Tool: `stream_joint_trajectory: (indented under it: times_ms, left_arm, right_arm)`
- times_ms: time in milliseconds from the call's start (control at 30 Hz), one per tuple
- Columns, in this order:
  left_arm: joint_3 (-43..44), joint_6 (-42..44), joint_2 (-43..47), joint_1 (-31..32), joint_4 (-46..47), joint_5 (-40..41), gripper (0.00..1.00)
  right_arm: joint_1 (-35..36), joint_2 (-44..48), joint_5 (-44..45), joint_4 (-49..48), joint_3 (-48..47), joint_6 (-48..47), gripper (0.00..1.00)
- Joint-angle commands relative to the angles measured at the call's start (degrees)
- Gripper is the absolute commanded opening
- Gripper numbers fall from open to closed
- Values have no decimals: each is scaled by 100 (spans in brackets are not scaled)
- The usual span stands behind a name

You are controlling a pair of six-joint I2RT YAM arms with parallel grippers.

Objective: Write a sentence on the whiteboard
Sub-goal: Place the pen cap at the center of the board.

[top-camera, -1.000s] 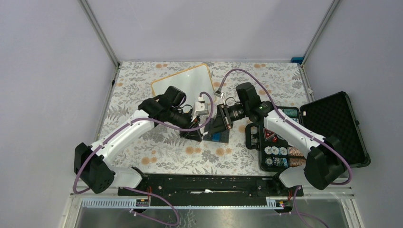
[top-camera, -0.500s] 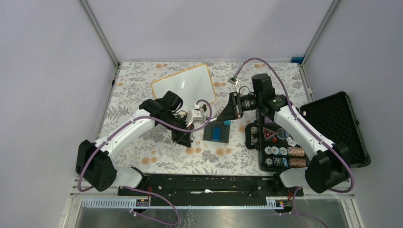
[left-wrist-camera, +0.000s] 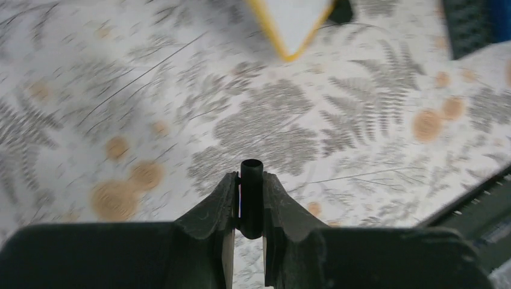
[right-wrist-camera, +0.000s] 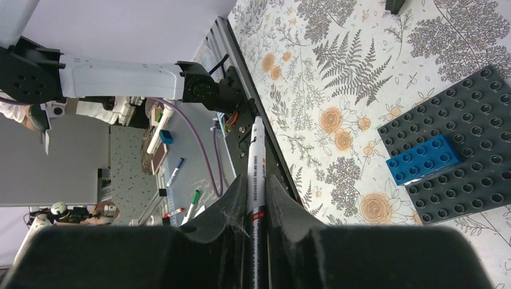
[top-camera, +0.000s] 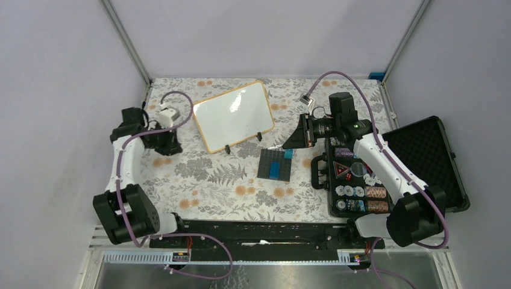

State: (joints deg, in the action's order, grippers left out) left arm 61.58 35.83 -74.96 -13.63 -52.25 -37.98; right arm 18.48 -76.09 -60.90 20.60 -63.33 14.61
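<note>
Nothing is written yet: the whiteboard [top-camera: 232, 114] stands blank on its black feet at the far side of the desk [top-camera: 199, 180], left of the middle, and no sentence shows on it. Only the preparation seems done. The right fingers [right-wrist-camera: 232, 205] are pressed on a white marker [right-wrist-camera: 256, 162] that points forward between them, and the left fingers [left-wrist-camera: 218, 201] pinch a short dark tube [left-wrist-camera: 251, 168], which I judge to be its cap, so the marker is probably open. What is left is the whole writing: to bring the tip to the board and make the words. Compared with one second ago, the two arms are not together any more over the brick plate [top-camera: 274, 165]. The left arm has swung far to the left and now hangs near the left edge of the desk, beside the board. The right arm has drawn back to the right, near the chip case [top-camera: 422, 156], and the board is now seen in full
</note>
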Motion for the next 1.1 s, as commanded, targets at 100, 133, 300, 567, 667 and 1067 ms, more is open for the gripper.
stream_joint_trajectory:
  times_ms: [100,133,300,567,667,1067]
  left_arm:
    - [-291,216,-821,-897,1171,773,0]
    - [-307,120,-999,-913,1273,885,0]
    - [-437,-162,-1659,-1012,1706,1015,5]
    - [-824,-218,-2110,-1012,2254,1288,12]
    - [-952,-177,-2231,-1015,2384,1415,16]
    - [-1005,47,-1897,-1022,1899,1178,54]
  right_arm:
    - [-46,179,-27,30,62,-190,0]
    - [-46,188,-34,26,98,-214,0]
    - [-46,230,-12,35,285,-294,0]
    - [-45,198,1,25,339,-389,0]
    - [-46,174,-17,28,317,-375,0]
    - [-44,163,-34,32,280,-389,0]
